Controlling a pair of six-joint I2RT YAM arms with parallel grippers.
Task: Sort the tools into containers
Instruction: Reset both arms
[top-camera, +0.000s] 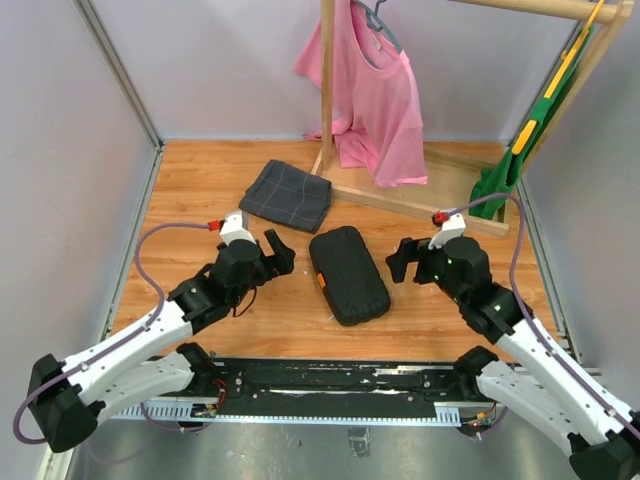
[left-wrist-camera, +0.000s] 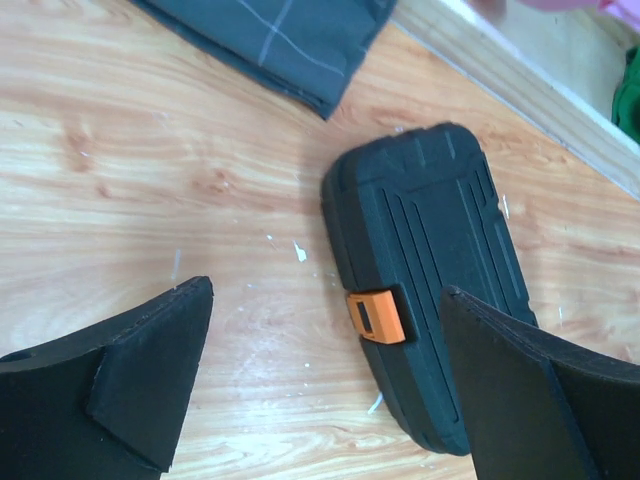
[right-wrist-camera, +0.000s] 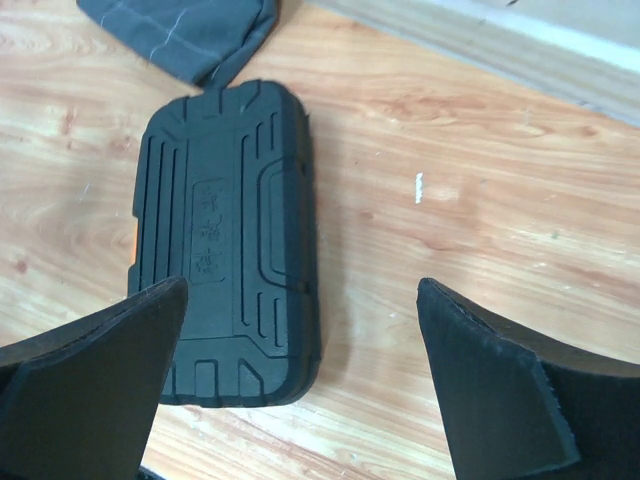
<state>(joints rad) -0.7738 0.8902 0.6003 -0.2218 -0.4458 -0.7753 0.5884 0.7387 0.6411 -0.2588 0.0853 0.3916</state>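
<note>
A black tool case (top-camera: 348, 275) lies closed in the middle of the wooden table, its orange clasp (top-camera: 321, 281) on its left side. No tools are in view. My left gripper (top-camera: 283, 252) hovers open just left of the case, empty. In the left wrist view the case (left-wrist-camera: 440, 260) and clasp (left-wrist-camera: 378, 317) sit ahead of the wide-apart jaws of the left gripper (left-wrist-camera: 328, 290). My right gripper (top-camera: 400, 260) stands open and empty just right of the case. In the right wrist view the case (right-wrist-camera: 225, 230) lies by the left finger of the right gripper (right-wrist-camera: 302, 285).
A folded dark grey checked cloth (top-camera: 287, 193) lies behind the case, also in the left wrist view as the cloth (left-wrist-camera: 280, 40). A wooden clothes rack (top-camera: 400, 200) at the back holds a pink shirt (top-camera: 375, 100) and a green garment (top-camera: 510, 160).
</note>
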